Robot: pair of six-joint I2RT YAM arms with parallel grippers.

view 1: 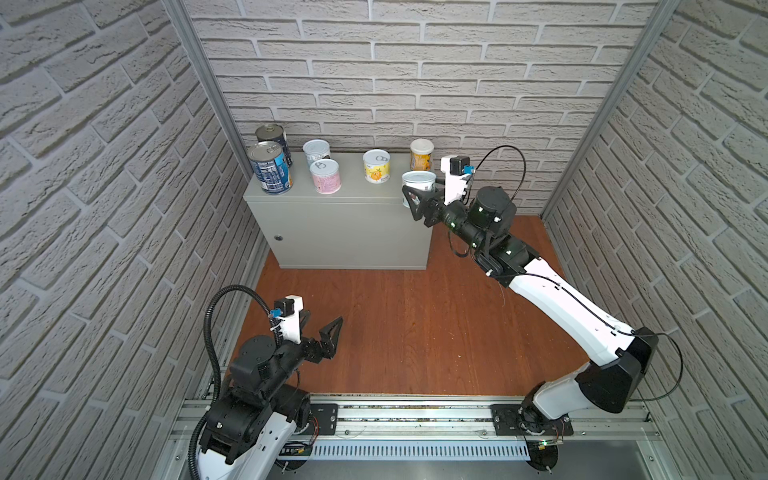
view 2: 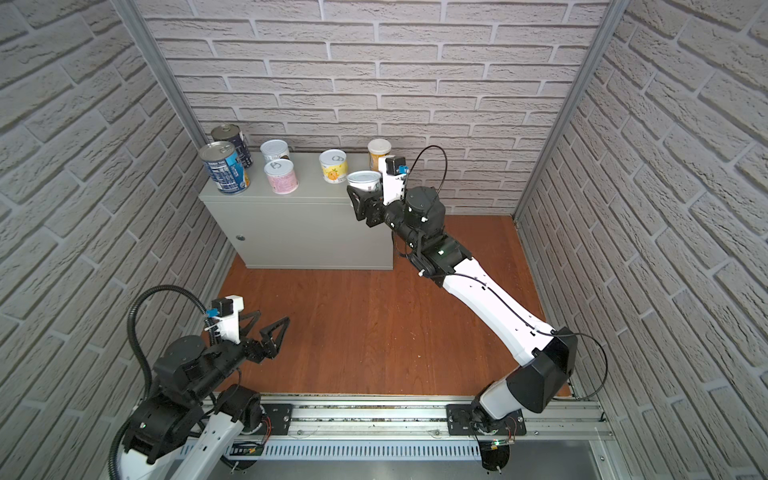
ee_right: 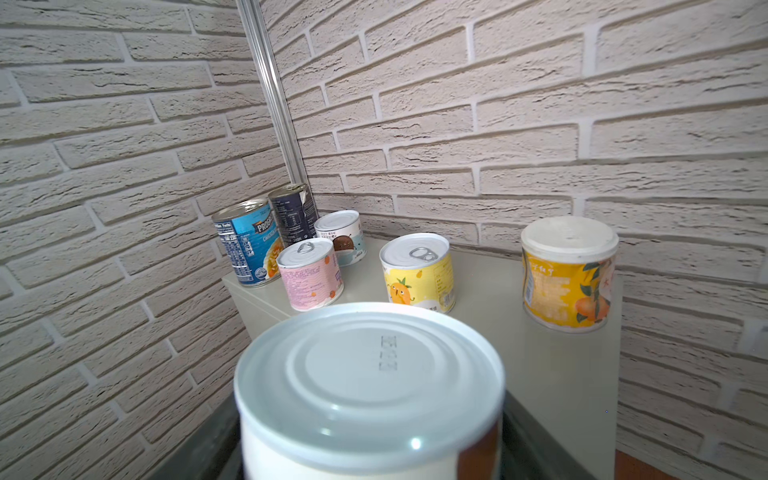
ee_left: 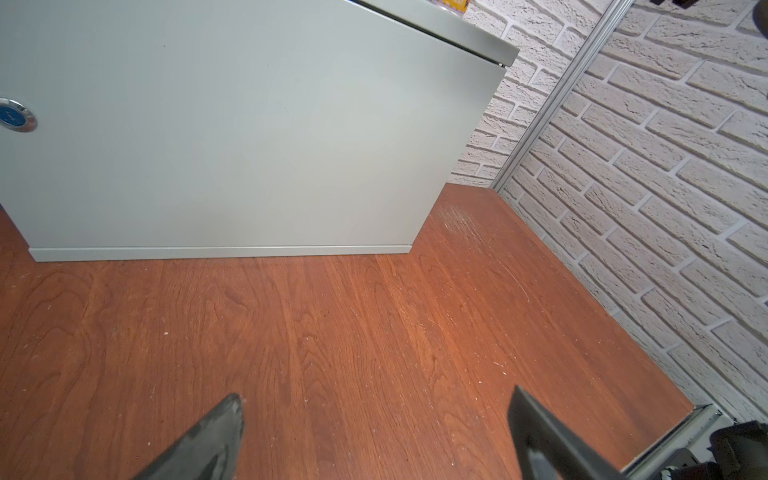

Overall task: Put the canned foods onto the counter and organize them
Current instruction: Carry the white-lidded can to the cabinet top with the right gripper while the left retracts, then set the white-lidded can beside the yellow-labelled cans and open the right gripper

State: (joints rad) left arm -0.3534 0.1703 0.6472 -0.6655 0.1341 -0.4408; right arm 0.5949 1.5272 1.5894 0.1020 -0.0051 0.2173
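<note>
The counter (view 1: pixel 357 191) is a light-grey cabinet with a round lock (view 1: pixel 278 238), and several canned foods stand on its top. Two blue-labelled cans (view 1: pixel 270 166) stand at its left end, then a white one (view 1: pixel 316 151), a pink one (view 1: pixel 325 176) and a yellow one (view 1: pixel 377 166). An orange can with a white lid (view 1: pixel 422 154) stands at the back right. My right gripper (view 1: pixel 422 193) is shut on a white-lidded can (view 1: pixel 417 181) at the counter's front right corner; I cannot tell whether the can rests on the top. In the right wrist view this can (ee_right: pixel 370 374) fills the foreground and hides most of the fingers (ee_right: pixel 525 440). My left gripper (view 1: pixel 324 316) hangs open and empty over the wooden floor (ee_left: pixel 374 332).
Brick-patterned walls (view 1: pixel 104 187) close in both sides and the back. Aluminium corner posts (view 1: pixel 208 83) stand close to the counter's left end. The arm bases sit on a metal rail (view 1: pixel 407 415) at the front. Bare floor lies between rail and counter.
</note>
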